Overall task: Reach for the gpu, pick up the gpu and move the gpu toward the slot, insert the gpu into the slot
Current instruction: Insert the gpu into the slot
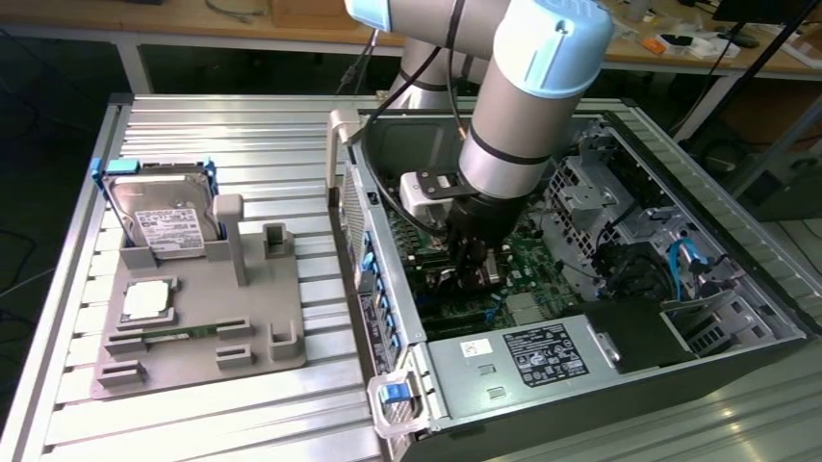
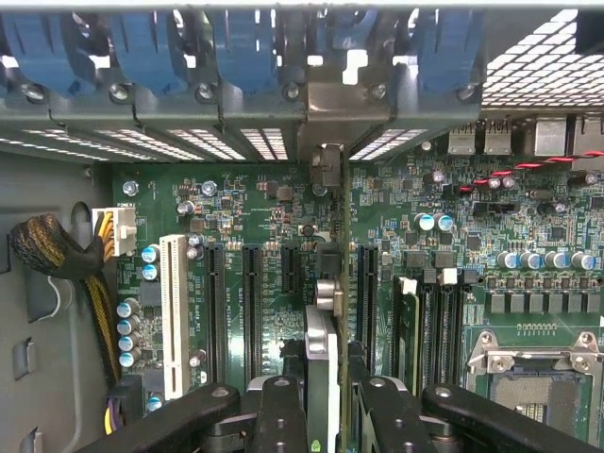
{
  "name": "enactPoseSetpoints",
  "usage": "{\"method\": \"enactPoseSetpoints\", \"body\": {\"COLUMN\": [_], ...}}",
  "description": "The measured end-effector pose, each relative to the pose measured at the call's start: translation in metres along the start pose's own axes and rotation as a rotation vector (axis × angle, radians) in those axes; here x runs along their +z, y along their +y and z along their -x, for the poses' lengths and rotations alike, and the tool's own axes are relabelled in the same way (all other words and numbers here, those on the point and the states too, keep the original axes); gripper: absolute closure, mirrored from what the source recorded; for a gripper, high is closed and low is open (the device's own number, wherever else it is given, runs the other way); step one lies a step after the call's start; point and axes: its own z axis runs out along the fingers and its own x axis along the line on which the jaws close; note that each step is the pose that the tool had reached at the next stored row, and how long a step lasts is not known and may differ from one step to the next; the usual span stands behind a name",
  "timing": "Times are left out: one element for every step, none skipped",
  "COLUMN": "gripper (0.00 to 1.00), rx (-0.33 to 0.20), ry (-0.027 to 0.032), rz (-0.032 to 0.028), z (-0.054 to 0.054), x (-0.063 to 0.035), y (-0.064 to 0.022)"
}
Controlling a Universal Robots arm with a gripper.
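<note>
So our arm is reaching down into the open PC case, which lies on its side on the worktop. The gripper is clamped on the gpu, holding it edge-on between the black fingers, so we mostly see its thin edge and the silver metal end. It's standing upright just above the green motherboard, lined up with the dark expansion slots and sitting between two of them; we can't tell if it's touching a slot. There's a white slot further to one side, and blue latches run along the case's rear edge.

On the exterior view's left, the grey fixture tray holds the hard drive with its white label, too small for us to read. The white and black stickers on the power supply are unreadable too.
</note>
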Motion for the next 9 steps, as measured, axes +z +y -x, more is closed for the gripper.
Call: {"method": "enactPoseSetpoints", "body": {"gripper": [0.73, 0.73, 0.73, 0.73, 0.73, 0.73, 0.73, 0.73, 0.73], "rx": [0.000, 0.000, 0.000, 0.000, 0.000, 0.000, 0.000, 0.000, 0.000], "ry": [0.0002, 0.0006, 0.0007, 0.0006, 0.0004, 0.0003, 0.0000, 0.0000, 0.0000], "rz": [0.0001, 0.0005, 0.0005, 0.0004, 0.0003, 0.0002, 0.0001, 0.0000, 0.0000], "z": [0.0000, -0.0001, -0.0001, -0.0001, 0.0000, 0.0000, 0.0000, 0.0000, 0.0000], "x": [0.0007, 0.0015, 0.0019, 0.0019, 0.0020, 0.0022, 0.0022, 0.0022, 0.0022], "y": [0.0000, 0.0001, 0.0001, 0.0001, 0.0001, 0.0001, 0.0001, 0.0000, 0.0000]}}
